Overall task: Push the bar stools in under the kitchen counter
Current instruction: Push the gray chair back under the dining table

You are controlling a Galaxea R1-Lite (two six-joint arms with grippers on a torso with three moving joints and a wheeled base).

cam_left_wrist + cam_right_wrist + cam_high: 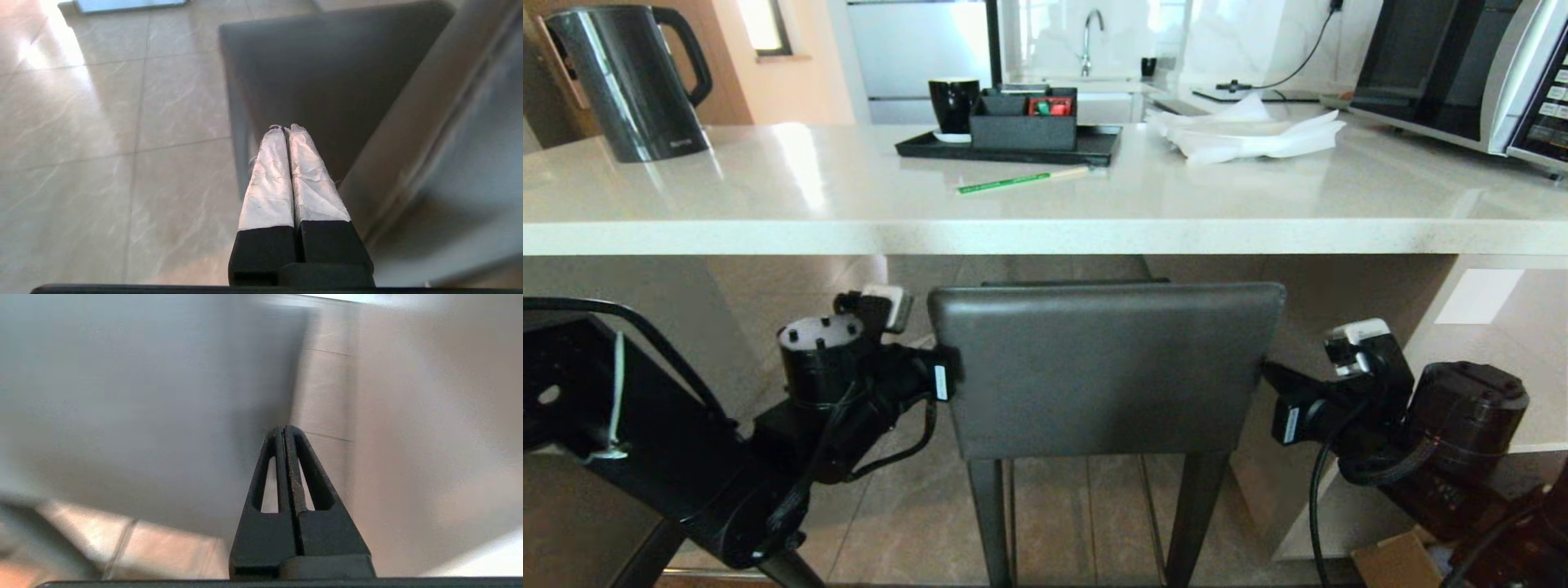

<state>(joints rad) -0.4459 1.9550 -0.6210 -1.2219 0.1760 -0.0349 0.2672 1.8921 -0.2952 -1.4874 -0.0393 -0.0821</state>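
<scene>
- One bar stool stands straight ahead, its dark grey backrest just below the front edge of the white counter, with its seat reaching in under the slab.
- The left arm comes up from the lower left and bends inward, so the left gripper meets the left edge of the backrest.
- In the left wrist view, the left gripper has its two white-wrapped fingers pressed together with nothing between them, tips against the side of the dark backrest.
- The right arm mirrors it from the lower right, with the right gripper at the right edge of the backrest.
- In the right wrist view, the right gripper is also fully closed and empty, its black tips beside the grey backrest surface.
- On the counter sit a kettle, a black tray with a cup, a green pencil, white napkins and a microwave.
</scene>
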